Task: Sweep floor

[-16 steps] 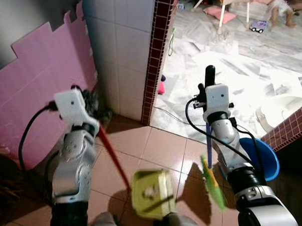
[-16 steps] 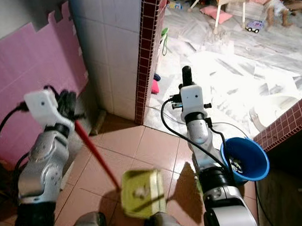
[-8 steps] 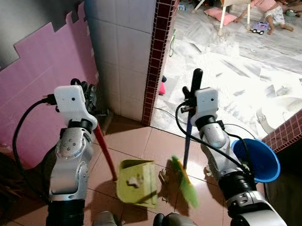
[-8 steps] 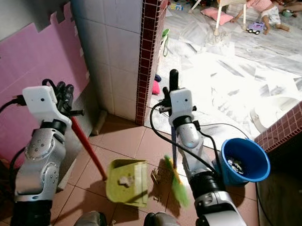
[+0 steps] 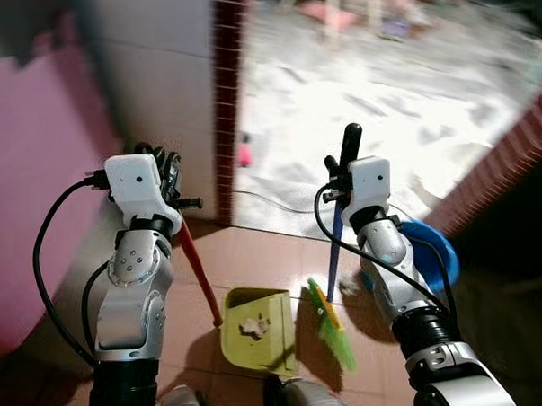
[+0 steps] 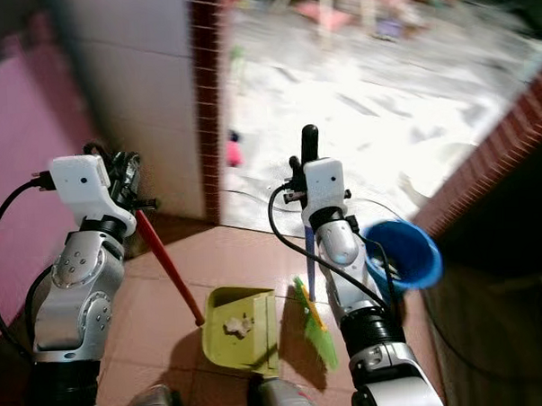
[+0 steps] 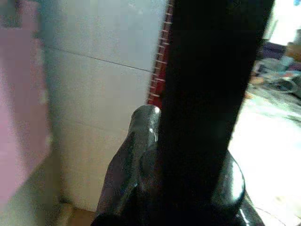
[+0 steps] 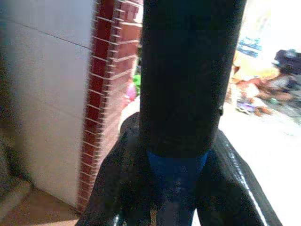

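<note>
Small pale bit of rubbish (image 5: 252,327) already sitting inside the yellow-green dustpan (image 5: 257,331), flat on the tan floor tiles (image 5: 264,257) right in front of the robot's feet. Just beside the pan's open side, a green broom head (image 5: 329,325), bristles down on the floor, on a blue handle (image 5: 334,259). Higher up, right tool (image 5: 344,168) closed around that blue handle, near its black top end. On the other side, left tool (image 5: 169,176) closed around the red dustpan handle (image 5: 200,271), slanting down to the pan's back edge. Farther out, a blue bucket (image 6: 402,253) by the right arm, a white tiled wall with a dark red brick edge (image 5: 226,97), and a bright, blurry room beyond. Probably the step in hand: brushing the last crumbs into the pan. Best done with short, soft strokes toward the pan's mouth, pan lip pressed flat so nothing slips under, and no hard flick to knock the rubbish back out.
</note>
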Robot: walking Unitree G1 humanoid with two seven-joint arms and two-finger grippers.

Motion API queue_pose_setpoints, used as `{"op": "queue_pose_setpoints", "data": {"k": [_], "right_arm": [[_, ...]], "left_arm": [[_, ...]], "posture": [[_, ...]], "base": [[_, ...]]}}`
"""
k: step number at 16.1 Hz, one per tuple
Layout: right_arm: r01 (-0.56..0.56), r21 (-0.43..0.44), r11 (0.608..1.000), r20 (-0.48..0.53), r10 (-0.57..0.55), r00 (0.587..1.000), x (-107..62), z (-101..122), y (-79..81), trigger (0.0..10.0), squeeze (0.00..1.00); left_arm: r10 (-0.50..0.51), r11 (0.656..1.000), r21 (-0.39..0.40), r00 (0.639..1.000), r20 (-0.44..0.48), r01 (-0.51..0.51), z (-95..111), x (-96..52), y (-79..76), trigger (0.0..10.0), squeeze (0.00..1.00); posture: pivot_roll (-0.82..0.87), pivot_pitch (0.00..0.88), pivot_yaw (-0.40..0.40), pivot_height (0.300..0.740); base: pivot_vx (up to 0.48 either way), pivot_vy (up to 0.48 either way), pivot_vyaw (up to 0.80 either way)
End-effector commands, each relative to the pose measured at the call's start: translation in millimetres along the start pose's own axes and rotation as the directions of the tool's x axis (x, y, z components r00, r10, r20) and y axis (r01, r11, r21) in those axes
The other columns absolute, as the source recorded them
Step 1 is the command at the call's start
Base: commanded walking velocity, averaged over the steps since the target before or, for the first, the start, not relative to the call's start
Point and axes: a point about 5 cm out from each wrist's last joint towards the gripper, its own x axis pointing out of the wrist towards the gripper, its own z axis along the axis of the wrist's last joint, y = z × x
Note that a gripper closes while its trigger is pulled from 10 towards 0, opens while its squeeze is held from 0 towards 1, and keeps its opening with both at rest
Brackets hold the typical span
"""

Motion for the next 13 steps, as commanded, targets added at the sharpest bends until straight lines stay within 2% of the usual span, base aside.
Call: {"op": "queue_pose_setpoints", "data": {"k": [1,13], "right_arm": [[0.007,-0.017,1.0,0.041,-0.006,0.999,6.0,11.2,-5.4,10.0,0.0],[0.016,-0.032,0.999,0.046,-0.015,0.999,7.3,12.7,-6.8,10.0,0.0]], "left_arm": [[-0.024,1.0,-0.009,0.998,0.062,0.025,12.5,2.0,-5.9,10.0,0.0],[-0.044,0.999,-0.014,0.998,0.054,0.045,10.7,3.2,-9.5,10.0,0.0]], "posture": [[0.06,0.0,-0.115,0.74],[0.05,0.0,-0.112,0.74]], "base": [[0.0,0.0,-0.8],[0.0,0.0,-0.8]]}}
